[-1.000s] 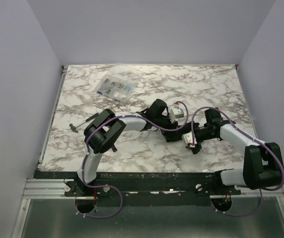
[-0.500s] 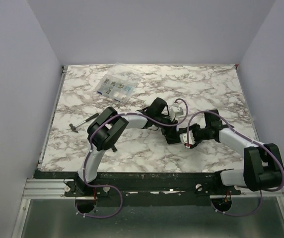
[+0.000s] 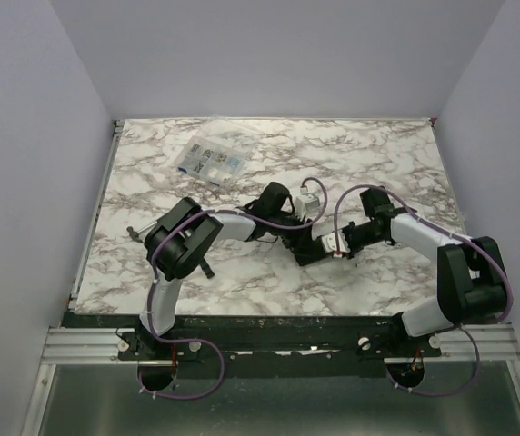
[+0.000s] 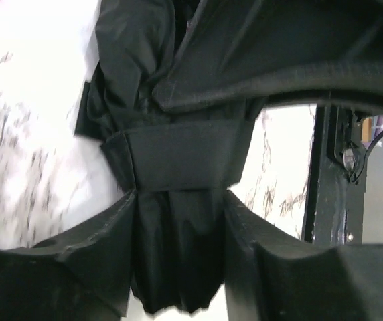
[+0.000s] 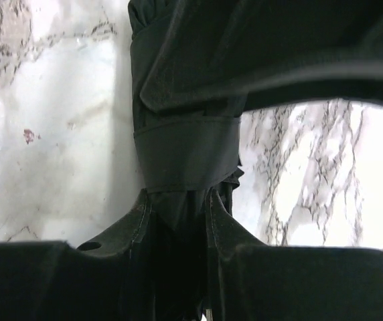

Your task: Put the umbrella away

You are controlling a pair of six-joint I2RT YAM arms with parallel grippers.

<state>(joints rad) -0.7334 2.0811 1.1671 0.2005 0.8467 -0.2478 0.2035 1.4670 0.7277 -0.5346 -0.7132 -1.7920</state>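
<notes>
umbrella (image 3: 307, 247) | folded – dark fabric bunched, strap band wrapped round | middle of marble table (image 3: 378, 154)

Overhead view: black fabric folding umbrella (image 3: 304, 254) at centre of marble bench (image 3: 378, 154), largely covered by both sets of jaws; handle and shaft not discernible. Wrist views: canopy cut off at 12 and 6 o'clock edges. Small black-handled tool (image 3: 135, 232) at 9 o'clock, partly behind left arm (image 3: 183, 247); type indeterminable.

Strap-bound dark umbrella (image 5: 186, 159) between the two jaws, both against its fabric, on the marble table (image 5: 51, 127).
</notes>
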